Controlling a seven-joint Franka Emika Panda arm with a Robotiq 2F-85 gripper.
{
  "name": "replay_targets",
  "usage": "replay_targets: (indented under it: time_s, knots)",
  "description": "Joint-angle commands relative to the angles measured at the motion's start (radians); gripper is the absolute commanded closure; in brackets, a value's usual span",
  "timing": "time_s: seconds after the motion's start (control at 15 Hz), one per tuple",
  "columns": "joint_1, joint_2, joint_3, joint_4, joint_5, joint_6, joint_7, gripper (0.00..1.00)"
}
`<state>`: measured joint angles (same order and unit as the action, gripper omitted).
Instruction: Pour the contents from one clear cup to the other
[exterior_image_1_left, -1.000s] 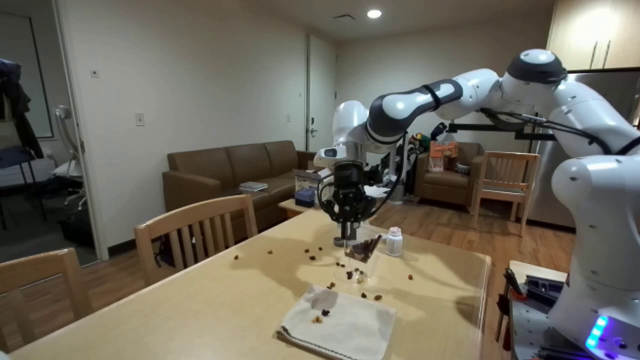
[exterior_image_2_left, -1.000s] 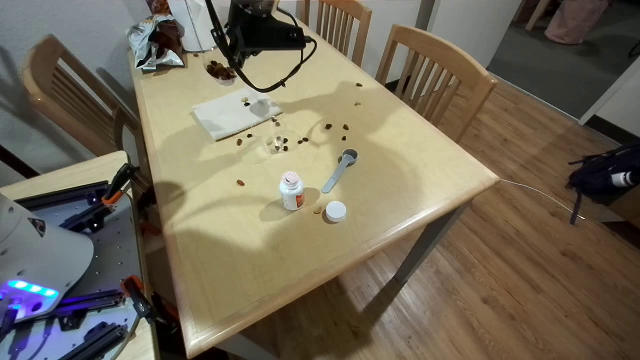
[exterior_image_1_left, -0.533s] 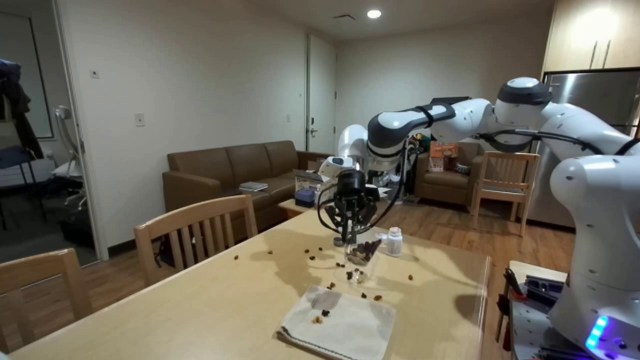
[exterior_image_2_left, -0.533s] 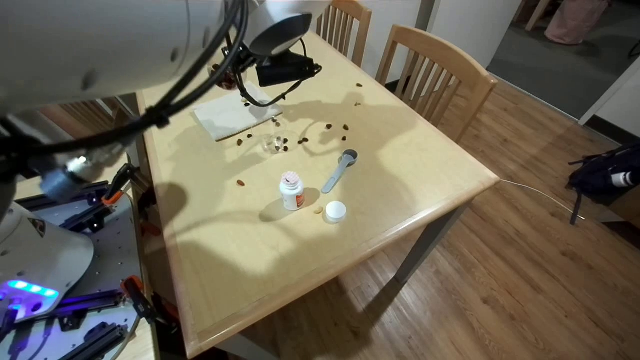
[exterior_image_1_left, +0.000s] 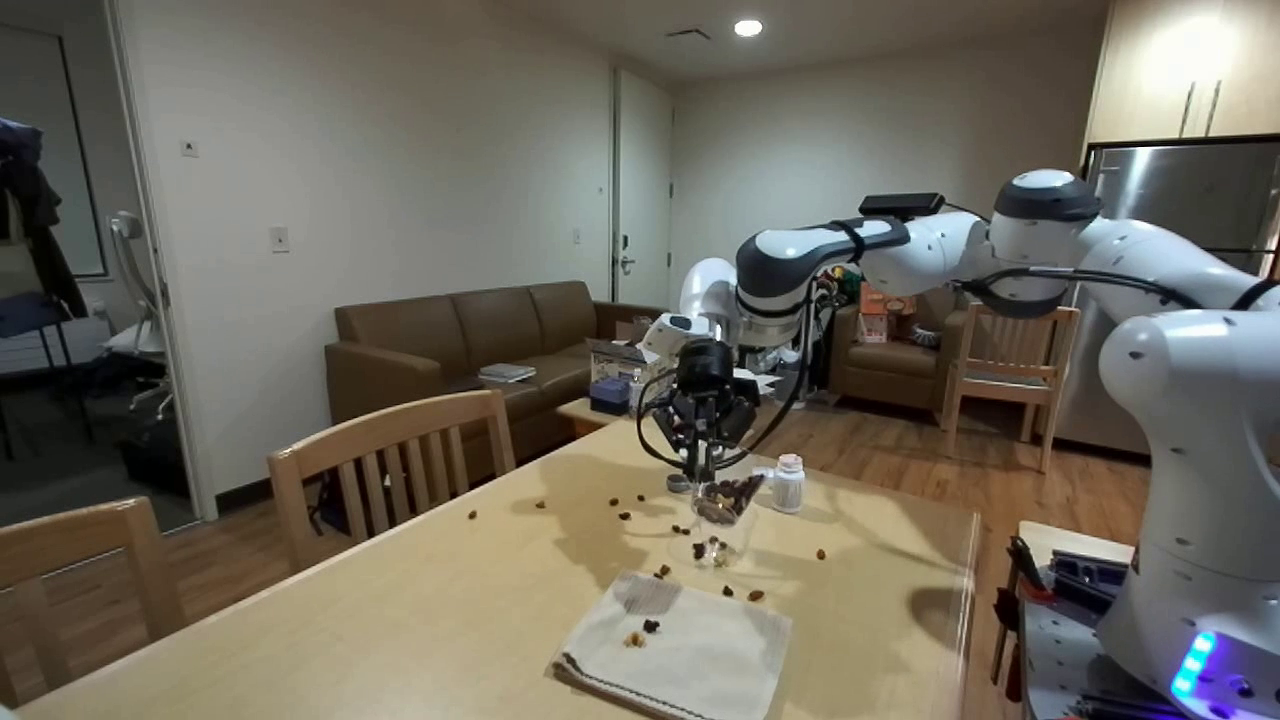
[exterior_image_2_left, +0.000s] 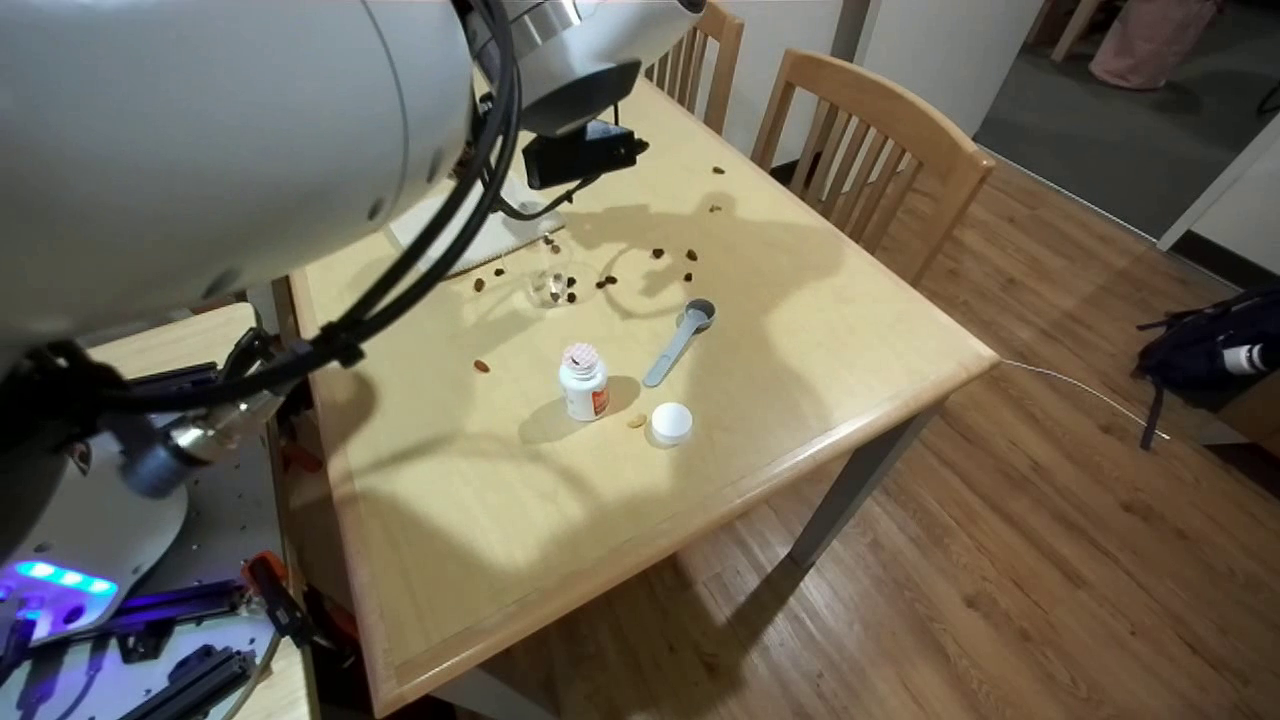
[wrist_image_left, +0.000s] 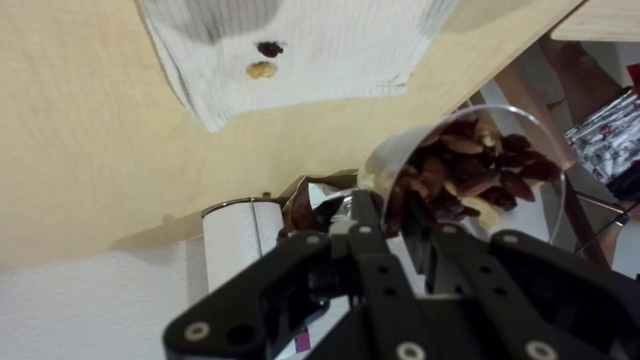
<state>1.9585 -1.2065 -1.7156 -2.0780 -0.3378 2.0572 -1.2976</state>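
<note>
Clamping one side wall of the source cup (wrist_image_left: 395, 152), the hand (wrist_image_left: 390, 202) holds that clear cup tilted above the surface (exterior_image_2_left: 800, 360). Most of the contents (wrist_image_left: 470, 170) lie in it; the pour is judged incomplete. The receiving cup (exterior_image_2_left: 543, 290) stands on the surface; its outline is faint, so whether the nearest pieces (exterior_image_2_left: 571, 297) lie inside or beside it cannot be told.

Risk: with the cups out of line, further tilting is likely to scatter pieces; a pinch on one wall may let the source cup swivel.

Count: clear cups, two; white bottle (exterior_image_2_left: 583, 385), one; white cap (exterior_image_2_left: 671, 424), one; grey scoop (exterior_image_2_left: 675, 347), one; folded towel (exterior_image_1_left: 700, 660), one, with two small pieces (wrist_image_left: 270, 48) on it; loose pieces (exterior_image_1_left: 755, 595) on the surface, more than ten.
</note>
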Motion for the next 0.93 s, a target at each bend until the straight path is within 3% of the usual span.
replay_targets:
  time_s: [0.0,0.53,0.87]
  knots:
    - [0.001,0.003,-0.001,0.001,0.004,-0.001,-0.003,0.95]
    - [-0.077,-0.095,-0.026,0.014,0.014,0.061,-0.044,0.95]
    - [-0.147,-0.244,-0.014,-0.011,0.077,0.065,-0.102,0.95]
